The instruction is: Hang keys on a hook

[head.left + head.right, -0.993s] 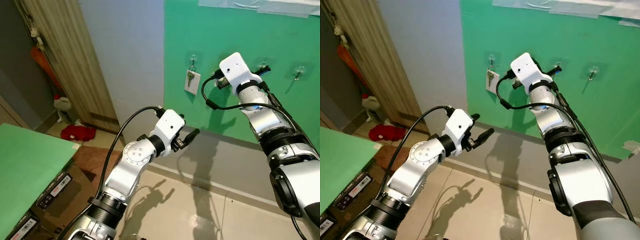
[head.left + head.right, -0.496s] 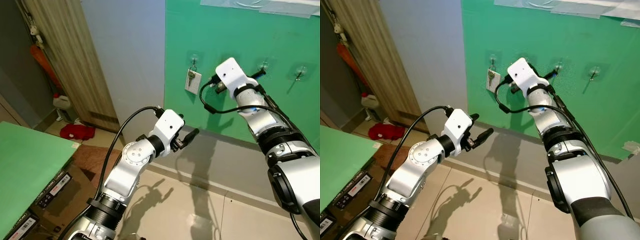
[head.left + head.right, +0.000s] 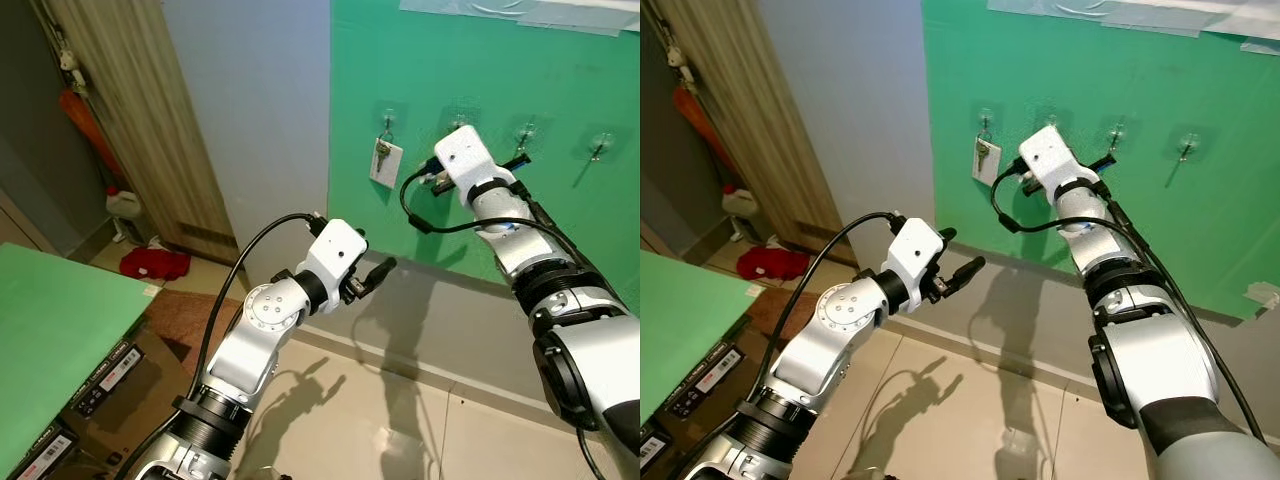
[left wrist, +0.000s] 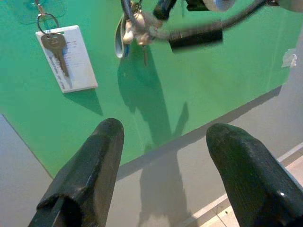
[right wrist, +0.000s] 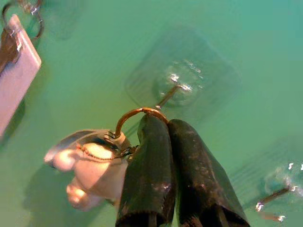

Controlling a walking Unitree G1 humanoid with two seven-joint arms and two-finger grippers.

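On the green wall (image 3: 480, 60) is a row of clear stick-on hooks. The leftmost hook (image 3: 386, 120) carries a key with a white tag (image 3: 384, 163). My right gripper (image 5: 163, 125) is shut on the metal ring (image 5: 135, 113) of a key bunch with a white charm (image 5: 92, 172). It holds the ring just below and beside the second hook (image 5: 176, 87), not on it. In the left eye view this gripper (image 3: 440, 180) is raised against the wall. My left gripper (image 3: 375, 275) stays open lower down, away from the wall, holding nothing.
Two more clear hooks (image 3: 527, 132) (image 3: 600, 146) sit further right on the wall. A wooden door panel (image 3: 130, 120) stands at the left, with a white jug (image 3: 125, 205) and a red cloth (image 3: 155, 264) on the floor. A green tabletop (image 3: 50, 320) lies at the lower left.
My right gripper with the key ring has shifted left along the wall, then slightly back right and lower, staying near the second hook. The left arm has not moved.
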